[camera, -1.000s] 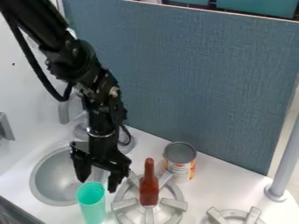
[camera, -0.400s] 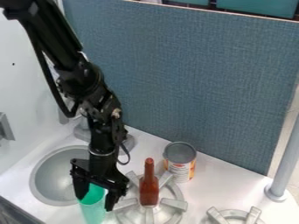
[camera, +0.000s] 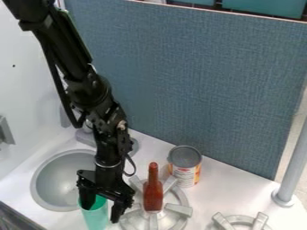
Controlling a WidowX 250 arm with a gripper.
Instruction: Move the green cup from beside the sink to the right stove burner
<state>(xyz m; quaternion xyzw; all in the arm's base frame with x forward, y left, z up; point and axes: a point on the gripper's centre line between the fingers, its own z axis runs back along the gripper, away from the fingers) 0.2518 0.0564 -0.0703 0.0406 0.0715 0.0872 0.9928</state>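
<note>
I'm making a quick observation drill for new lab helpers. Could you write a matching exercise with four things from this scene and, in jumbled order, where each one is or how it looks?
Column one
1. Green cup
2. Reddish-brown bottle
3. Can
4. Sink bowl

Column two
A. On a pale grey burner
B. Round, grey and sunk into the white counter
C. At the open claw, by its fingers
D. Behind the burner, near the blue-grey panel

Right pairs: 1-C, 2-A, 3-D, 4-B
</note>
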